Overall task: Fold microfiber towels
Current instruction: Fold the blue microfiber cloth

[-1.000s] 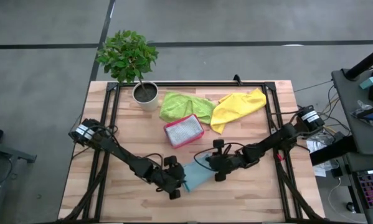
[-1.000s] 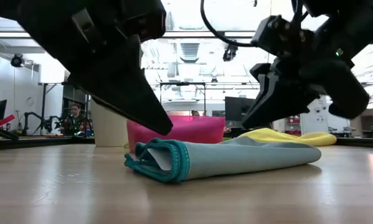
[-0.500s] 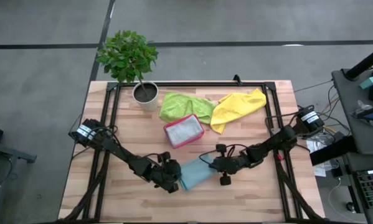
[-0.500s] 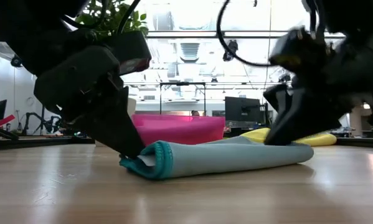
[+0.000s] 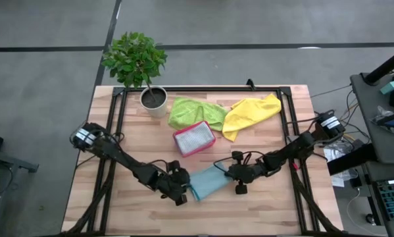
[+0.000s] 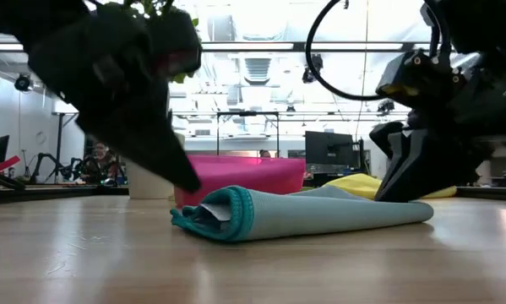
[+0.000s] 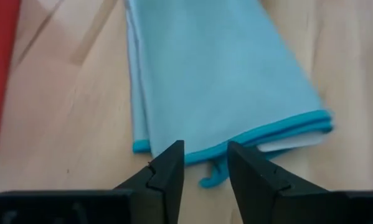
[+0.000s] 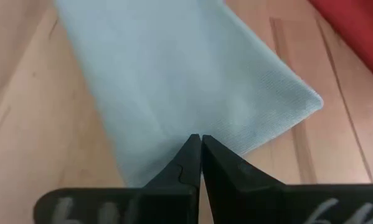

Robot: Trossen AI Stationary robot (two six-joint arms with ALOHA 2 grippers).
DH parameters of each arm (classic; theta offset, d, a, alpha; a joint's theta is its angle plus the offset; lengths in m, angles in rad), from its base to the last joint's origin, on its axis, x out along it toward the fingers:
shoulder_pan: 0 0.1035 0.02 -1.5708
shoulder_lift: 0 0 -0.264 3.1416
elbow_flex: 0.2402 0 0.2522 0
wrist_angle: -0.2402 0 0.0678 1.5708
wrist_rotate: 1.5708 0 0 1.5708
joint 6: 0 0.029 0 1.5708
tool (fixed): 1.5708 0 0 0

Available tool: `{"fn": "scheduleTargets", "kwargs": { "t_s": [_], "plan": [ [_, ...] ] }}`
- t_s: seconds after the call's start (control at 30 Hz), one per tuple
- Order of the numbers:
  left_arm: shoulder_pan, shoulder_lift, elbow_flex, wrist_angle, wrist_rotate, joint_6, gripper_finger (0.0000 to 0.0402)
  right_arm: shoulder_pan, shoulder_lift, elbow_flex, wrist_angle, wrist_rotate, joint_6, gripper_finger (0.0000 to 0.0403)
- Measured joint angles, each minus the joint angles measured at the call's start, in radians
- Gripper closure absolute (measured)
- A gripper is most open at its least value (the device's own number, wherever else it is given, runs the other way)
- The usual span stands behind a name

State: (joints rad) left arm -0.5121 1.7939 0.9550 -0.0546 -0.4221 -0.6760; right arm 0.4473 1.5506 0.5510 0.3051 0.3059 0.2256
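A teal-blue microfiber towel [image 5: 206,182] lies folded in a long strip on the wooden table, nearer the front edge. Its hemmed end [image 7: 236,140] with a small loop points at my left gripper [image 5: 182,192]. That gripper is open and slants down, its two fingers standing on either side of the loop [image 7: 205,163]. My right gripper [image 5: 229,173] is shut and slants down onto the towel's other end [image 6: 405,211]. A lime green towel [image 5: 195,112] and a yellow towel [image 5: 252,112] lie crumpled at the back. My left gripper is right at the towel's hemmed end, but I cannot tell whether its fingers touch the cloth. My right gripper sets its shut fingertips [image 8: 192,155] down on the top layer of the towel, near the folded end [image 8: 248,134]. It comes slanting down from the table's right. The towel lies flat on the table.
A pink tray [image 5: 194,138] holding something grey stands just behind the teal towel. A potted plant [image 5: 153,97] stands at the back left. Black frame rails [image 5: 203,88] run along the table's back and sides. Bare wood lies toward the front edge.
My right gripper has come down from above the towel to one end. My left gripper moved mostly level near the hemmed end. My right gripper drew toward the table's right and sank onto the other end. The towel has stayed flat on the table.
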Motion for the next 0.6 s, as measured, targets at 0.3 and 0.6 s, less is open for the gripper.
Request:
{"fn": "scheduleTargets", "kwargs": {
  "t_s": [0.3, 0.6],
  "plan": [
    [-0.010, -0.071, 0.000, 0.051, -0.002, 0.008, 0.0295, 0.018, -0.043, 0.031, 0.005, 0.000, 0.001, 0.0394],
    [-0.018, 0.062, 0.005, 0.277, -0.003, 0.035, 0.0295, 0.033, -0.044, 0.043, 0.031, 0.008, 0.000, 0.0394]
  ]
}}
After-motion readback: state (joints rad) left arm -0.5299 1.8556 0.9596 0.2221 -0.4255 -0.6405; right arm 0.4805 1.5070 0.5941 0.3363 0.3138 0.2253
